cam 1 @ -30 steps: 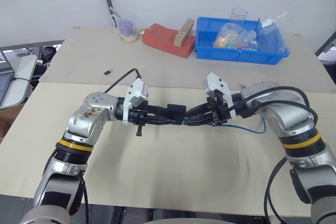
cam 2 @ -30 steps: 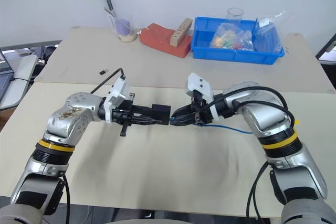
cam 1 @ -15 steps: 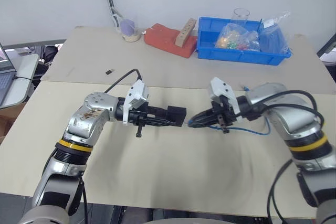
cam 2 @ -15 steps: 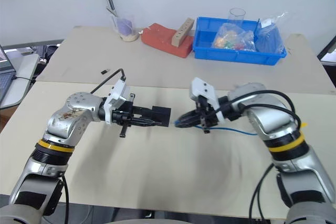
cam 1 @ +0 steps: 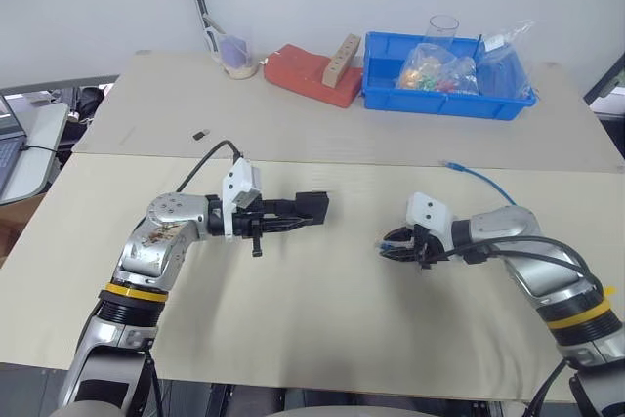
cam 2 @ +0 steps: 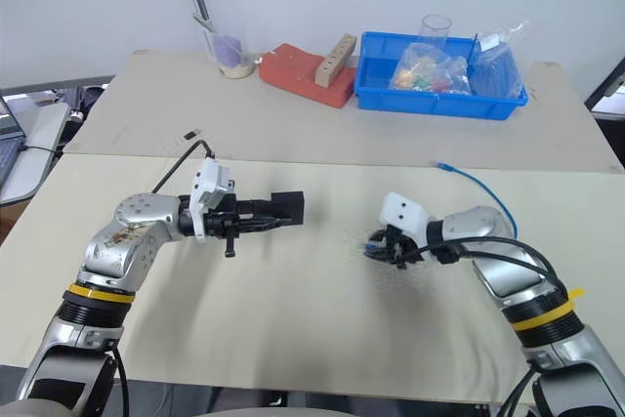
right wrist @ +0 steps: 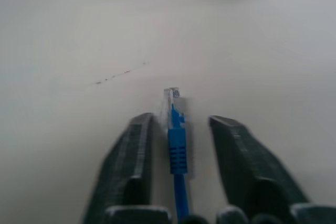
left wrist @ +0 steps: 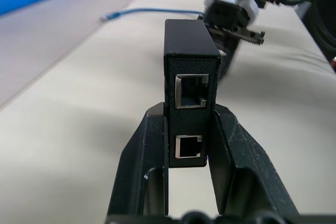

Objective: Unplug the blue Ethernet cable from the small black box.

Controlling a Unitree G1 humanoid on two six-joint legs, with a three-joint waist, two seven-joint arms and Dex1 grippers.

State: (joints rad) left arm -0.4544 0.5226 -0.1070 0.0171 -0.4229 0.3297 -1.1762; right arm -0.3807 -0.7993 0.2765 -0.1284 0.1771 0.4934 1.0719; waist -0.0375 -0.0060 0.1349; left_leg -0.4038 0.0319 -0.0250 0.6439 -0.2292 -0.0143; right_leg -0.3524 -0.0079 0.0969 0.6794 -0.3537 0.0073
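The left gripper [left wrist: 189, 145] pinches the small black box [left wrist: 190, 85] between its two fingers, holding it above the tan table [cam 1: 322, 310], left of the table's middle. Both ports on the box's face stand empty.

The blue Ethernet cable [right wrist: 177, 148] is out of the box. Its clear plug lies between the fingers of the right gripper [right wrist: 181, 129], which are spread apart with a gap on each side of the plug (not gripping it). That gripper sits low over the table, well to the right of the box. The cable's other end [cam 1: 451, 164] rests on the table farther back, toward the bin.

The blue bin [cam 1: 386, 95] stands at the table's far edge, behind and to the right of the box. It holds clear plastic bags [cam 1: 437, 70], one with colourful small pieces, and a clear cup [cam 1: 444, 28] (contents can't be made out).
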